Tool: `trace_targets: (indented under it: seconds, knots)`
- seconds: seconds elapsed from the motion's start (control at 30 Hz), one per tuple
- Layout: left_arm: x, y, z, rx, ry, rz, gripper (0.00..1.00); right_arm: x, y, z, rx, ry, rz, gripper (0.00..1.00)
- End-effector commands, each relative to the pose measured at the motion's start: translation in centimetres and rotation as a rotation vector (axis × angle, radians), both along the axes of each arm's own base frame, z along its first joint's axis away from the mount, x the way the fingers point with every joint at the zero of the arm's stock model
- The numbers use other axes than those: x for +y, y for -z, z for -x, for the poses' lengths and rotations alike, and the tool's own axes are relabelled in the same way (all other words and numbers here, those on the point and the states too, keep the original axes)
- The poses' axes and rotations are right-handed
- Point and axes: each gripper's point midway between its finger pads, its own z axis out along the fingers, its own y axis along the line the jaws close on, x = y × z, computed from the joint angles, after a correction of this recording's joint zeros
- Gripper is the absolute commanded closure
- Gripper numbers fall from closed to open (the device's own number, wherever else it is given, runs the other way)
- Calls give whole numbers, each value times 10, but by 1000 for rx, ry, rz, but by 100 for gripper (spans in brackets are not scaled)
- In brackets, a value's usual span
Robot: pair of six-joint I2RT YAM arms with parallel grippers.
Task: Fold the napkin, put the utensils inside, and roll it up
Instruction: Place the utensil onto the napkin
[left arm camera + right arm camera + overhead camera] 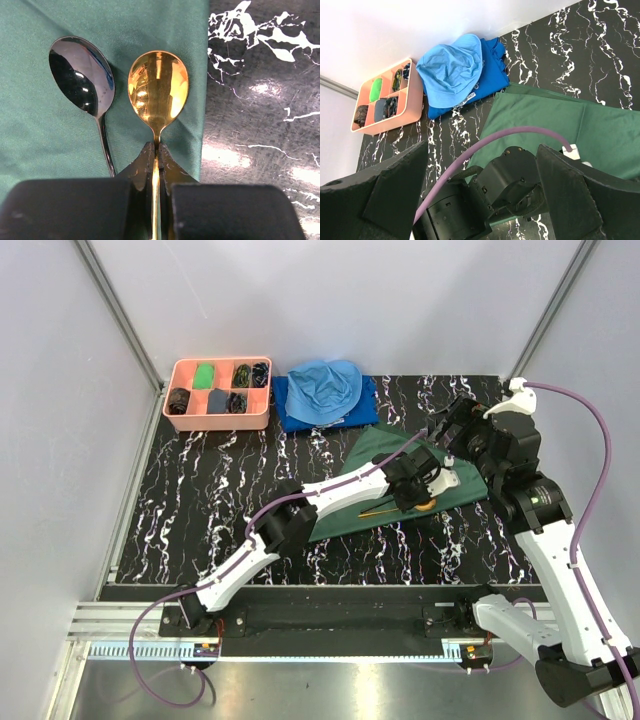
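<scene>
Seemingly, left jaws tight on spoon (158, 85).

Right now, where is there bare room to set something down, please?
Bare marble lies left, between the pink tray and the napkin, and along the near edge. It's crowded on the napkin, where the left claw grips the gold spoon beside a dark spoon.

Overhead view, 2 wrist views, napkin (380, 445) shared

Green napkin (30, 125), gold spoon (158, 85), perhaps black spoon (80, 75), white-veined black table (260, 125)
</scene>
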Motion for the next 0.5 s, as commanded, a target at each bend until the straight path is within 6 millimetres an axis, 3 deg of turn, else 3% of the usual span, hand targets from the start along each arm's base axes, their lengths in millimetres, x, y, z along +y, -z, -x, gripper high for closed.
trace_targets:
  seconds: [0.0, 0.37, 0.4, 0.43, 0.47]
  knots:
    - [-14, -19, -19, -68, -55, 64, 100, 1, -7, 2, -24, -10, -10, 3]
    - [-20, -25, -23, -78, -86, 99, 100, -1, 13, -3, 23, 5, 8, 2]
    - [-20, -27, -23, -77, -92, 103, 98, -4, 22, -6, 43, 18, 29, 1]
    - [-21, -31, -22, -71, -110, 111, 89, -8, 28, -8, 56, 39, 43, 0]
    - [-21, -49, -22, -74, -120, 137, 76, -20, 36, -13, 74, 85, 65, 0]
